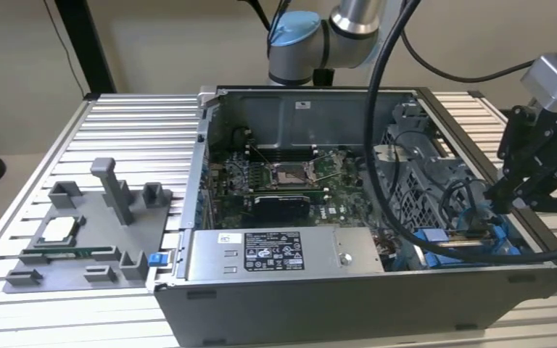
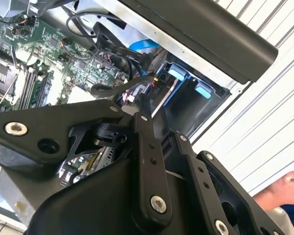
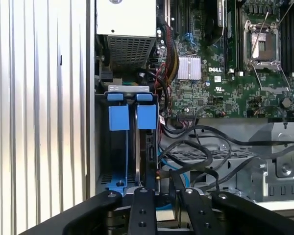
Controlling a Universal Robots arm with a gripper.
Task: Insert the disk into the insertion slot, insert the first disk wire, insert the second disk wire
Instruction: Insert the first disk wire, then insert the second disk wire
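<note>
The dark grey computer case lies open on the table. The insertion slot with its blue rails and tabs sits at the case's corner toward the exterior view's right. The disk stands edge-on inside it, between the blue rails, and a silver strip of it also shows. My black gripper hangs just above the slot. In both wrist views its jaws stand close together on a black disk wire that loops up from the case; the tip meets the wire beside the disk.
A grey labelled power-supply box lies along the case's front wall, with the green motherboard behind it. Loose black and blue cables crowd the space beside the slot. A grey fixture plate sits on the slatted table. A person's hand shows beyond the case.
</note>
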